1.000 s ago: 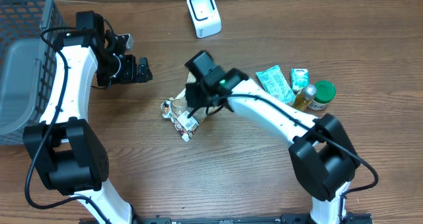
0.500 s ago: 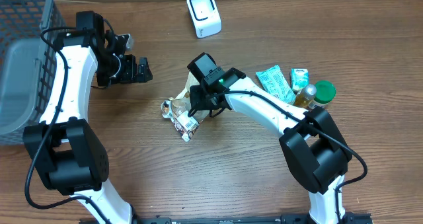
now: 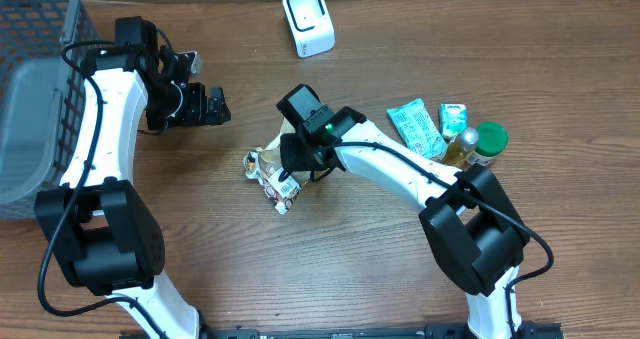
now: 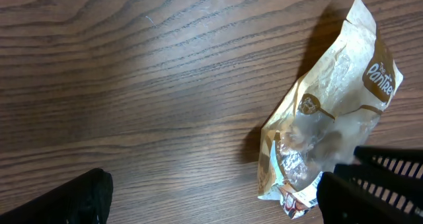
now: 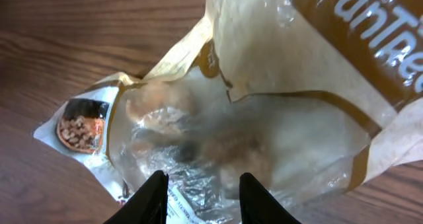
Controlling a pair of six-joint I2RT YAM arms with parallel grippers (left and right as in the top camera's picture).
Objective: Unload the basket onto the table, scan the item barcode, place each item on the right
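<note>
Right claw: slightly spread, pinching nothing.
Snack bag: directly beneath the claw; pinch one edge and leave its faces uncovered.

Brown table, wood grain — evenly lit

Plastic basket, green packets, bottle

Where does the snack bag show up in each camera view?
Overhead: snack bag sits just left of centre.
Left wrist: right side of the picture.
Right wrist: fills most of the picture.
Shared landmark: white lettering on the bag, readable in both wrist views.
</note>
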